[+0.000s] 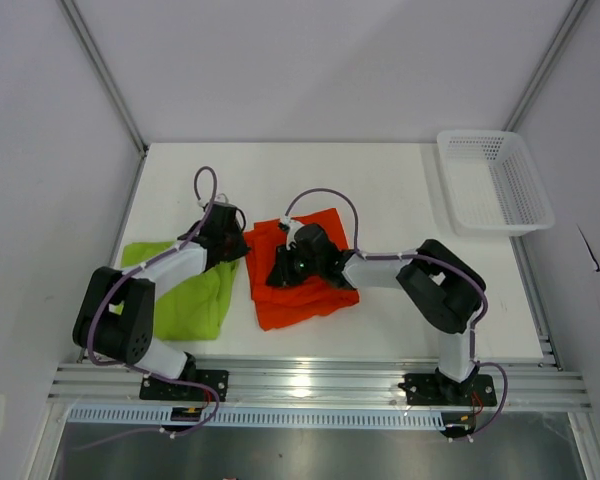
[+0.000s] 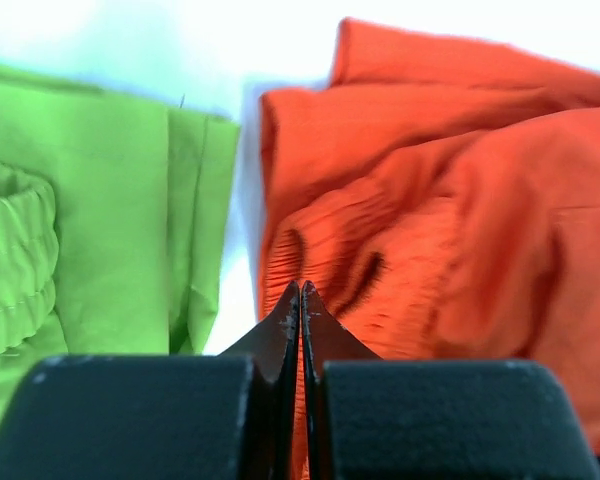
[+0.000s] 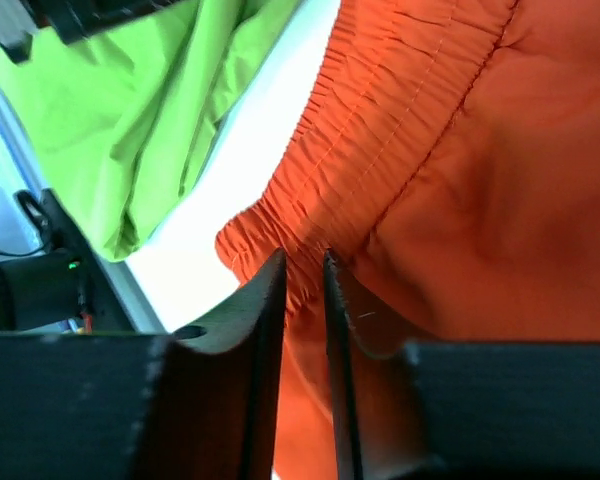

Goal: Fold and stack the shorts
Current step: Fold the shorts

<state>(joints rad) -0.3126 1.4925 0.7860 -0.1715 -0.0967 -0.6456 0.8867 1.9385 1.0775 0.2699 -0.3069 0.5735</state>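
Orange-red shorts (image 1: pixel 300 305) sit bunched mid-counter (image 1: pixel 400 190). The right end effector (image 3: pixel 302 262) is parted just a sliver, right at their elastic waistband. The left end effector (image 2: pixel 300 290) is pinched fully together at their left edge. Lime green shorts (image 1: pixel 195 300) lie just left, with a thin bare strip between. The mesh basket (image 1: pixel 478 136) is well off to the far right.

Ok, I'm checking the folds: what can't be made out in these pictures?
Top view: lime green cloth shorts partly under the left arm.
Left wrist view: whether the shut left gripper pinches the orange-red cloth shorts; its tips cover it.
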